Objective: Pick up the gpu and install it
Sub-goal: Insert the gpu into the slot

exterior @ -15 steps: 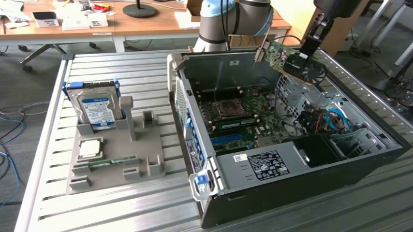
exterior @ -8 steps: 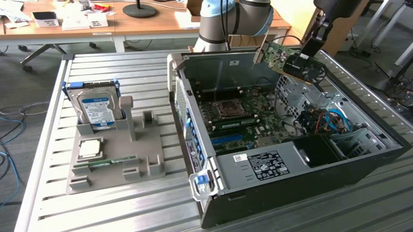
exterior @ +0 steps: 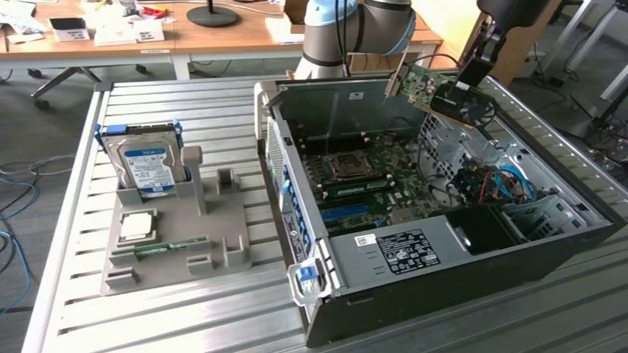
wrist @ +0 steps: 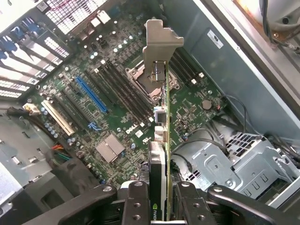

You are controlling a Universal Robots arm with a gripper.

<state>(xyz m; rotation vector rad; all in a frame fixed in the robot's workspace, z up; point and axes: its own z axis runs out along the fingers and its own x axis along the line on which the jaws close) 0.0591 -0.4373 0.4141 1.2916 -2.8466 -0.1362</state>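
Note:
My gripper (exterior: 473,73) is shut on the gpu (exterior: 443,92), a card with a green board, a black fan and a silver bracket. It holds the card tilted in the air above the far corner of the open computer case (exterior: 549,243). In the wrist view the gpu (wrist: 166,117) is edge-on between the fingers (wrist: 136,204) of my gripper (wrist: 161,208), with its silver bracket (wrist: 161,40) pointing away. It hangs over the motherboard (wrist: 117,108), clear of the blue slot (wrist: 92,94) and the processor socket (wrist: 140,75).
A grey holder tray (exterior: 167,257) on the exterior view's left carries a blue-labelled hard drive (exterior: 145,163), a processor chip (exterior: 135,225) and a green memory stick (exterior: 162,248). The case stands on a slatted metal table (exterior: 196,323). A wooden desk (exterior: 226,37) is behind.

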